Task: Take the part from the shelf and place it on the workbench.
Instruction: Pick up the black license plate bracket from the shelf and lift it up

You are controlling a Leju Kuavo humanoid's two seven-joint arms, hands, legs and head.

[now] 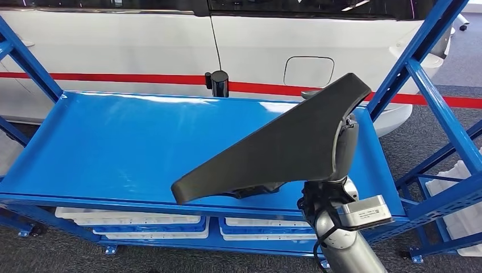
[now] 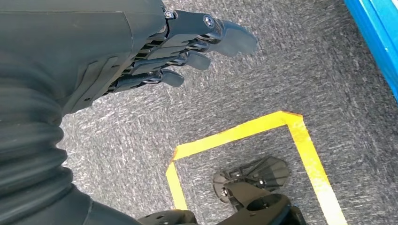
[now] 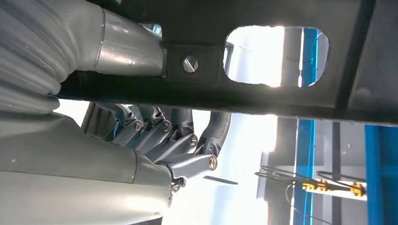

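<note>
- Right hand (image 1: 345, 149) grips black part (image 1: 273, 148), raised above blue shelf (image 1: 113, 148), right side.
- Left hand (image 2: 155, 56) empty, fingers apart, over grey carpet (image 2: 281, 70).

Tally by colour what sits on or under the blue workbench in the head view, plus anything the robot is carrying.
Black, part held in the right hand: 1
Black, cylinder at the workbench far edge: 1
White, trays on the lower level: at least 2
Total: at least 4
</note>
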